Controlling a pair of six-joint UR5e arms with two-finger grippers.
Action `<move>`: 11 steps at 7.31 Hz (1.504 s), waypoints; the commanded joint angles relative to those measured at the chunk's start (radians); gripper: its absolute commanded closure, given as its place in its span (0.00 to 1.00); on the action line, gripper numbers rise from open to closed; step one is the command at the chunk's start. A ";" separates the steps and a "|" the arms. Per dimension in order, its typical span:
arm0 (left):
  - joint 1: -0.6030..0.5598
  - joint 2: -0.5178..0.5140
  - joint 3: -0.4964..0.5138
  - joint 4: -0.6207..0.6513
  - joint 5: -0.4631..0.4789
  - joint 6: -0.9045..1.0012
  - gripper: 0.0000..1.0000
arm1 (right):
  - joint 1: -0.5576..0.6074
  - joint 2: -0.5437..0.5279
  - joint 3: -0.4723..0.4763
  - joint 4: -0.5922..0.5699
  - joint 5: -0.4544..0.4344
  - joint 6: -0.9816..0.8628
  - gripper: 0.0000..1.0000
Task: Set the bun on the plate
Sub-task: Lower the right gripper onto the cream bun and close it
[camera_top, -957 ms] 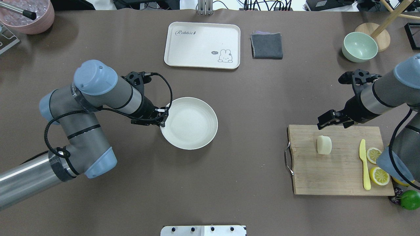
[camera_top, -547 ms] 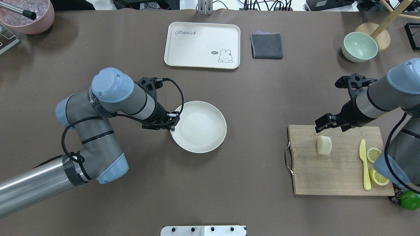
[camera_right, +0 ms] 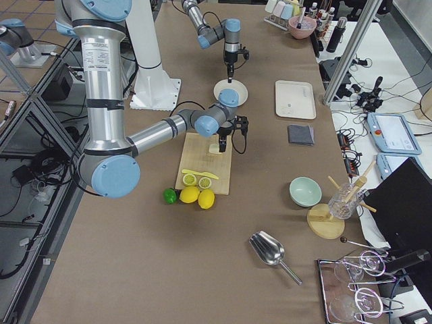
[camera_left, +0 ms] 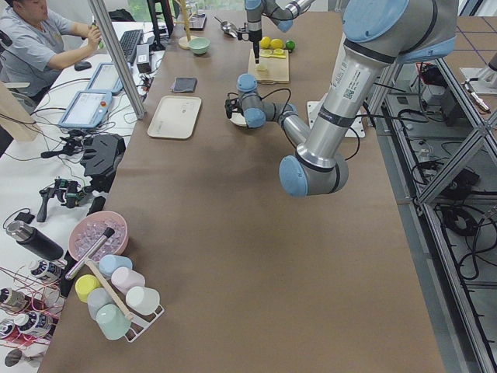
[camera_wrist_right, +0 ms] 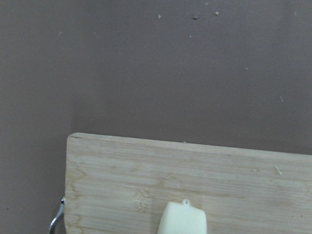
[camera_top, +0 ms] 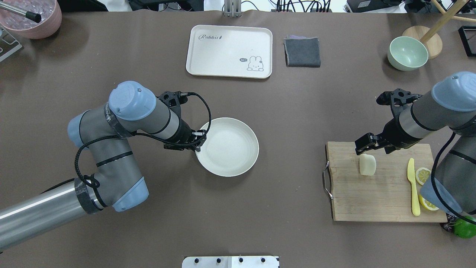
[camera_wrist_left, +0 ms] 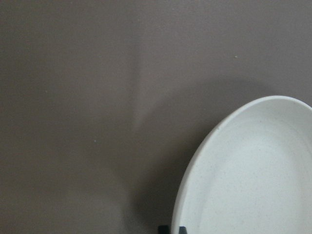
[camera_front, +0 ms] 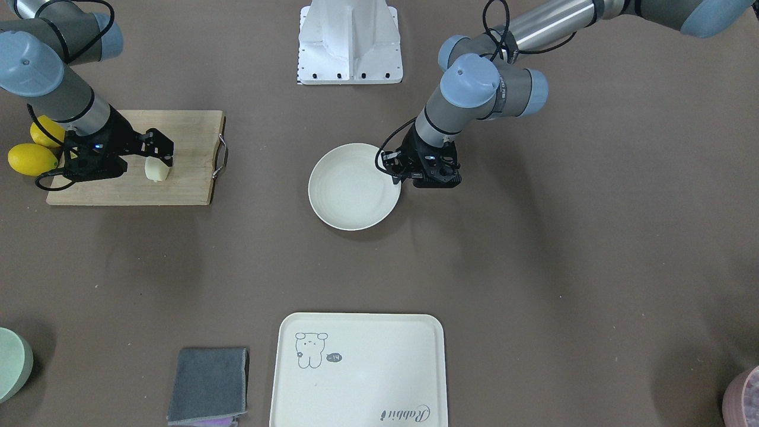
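Gripping the plate [camera_top: 232, 149] by its left rim with the left gripper [camera_top: 198, 143], clamped on the edge, a little left of centre in the overhead frame. Seen from the left wrist camera as a pale curve filling the lower right corner, the rim passing between two dark fingertips [camera_wrist_left: 164, 230] at the bottom edge. Hanging over the bun [camera_top: 367, 165] with the right gripper [camera_top: 364, 147], spread apart and holding nothing (just at the bun's upper end; touching or not, hard to tell). Lying on the wooden cutting board [camera_top: 372, 197] at the right of the frame, well apart from the plate. Sharing that board with a yellow knife [camera_top: 412, 186] and lemon slices [camera_top: 423, 175] toward its right edge. Farther up the frame: a cream tray [camera_top: 228, 50], a folded grey cloth [camera_top: 302, 52], a green bowl [camera_top: 407, 53].
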 commanded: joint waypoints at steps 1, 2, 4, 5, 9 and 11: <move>0.003 -0.005 0.000 -0.001 0.004 -0.003 1.00 | -0.063 0.003 -0.010 -0.002 -0.077 0.055 0.01; 0.003 -0.005 0.000 0.000 0.004 -0.002 0.93 | -0.064 -0.007 -0.010 0.000 -0.076 0.054 0.02; 0.003 -0.006 0.000 -0.001 0.007 -0.020 0.03 | -0.065 -0.020 -0.014 0.000 -0.076 0.052 0.41; 0.003 -0.006 -0.002 -0.001 0.006 -0.035 0.03 | -0.065 -0.020 -0.015 -0.002 -0.073 0.052 0.80; -0.029 0.014 -0.025 0.000 0.006 -0.037 0.03 | -0.056 0.035 0.014 -0.011 -0.019 0.054 1.00; -0.106 0.189 -0.145 -0.003 -0.031 -0.004 0.03 | -0.068 0.269 -0.006 -0.145 -0.030 0.055 1.00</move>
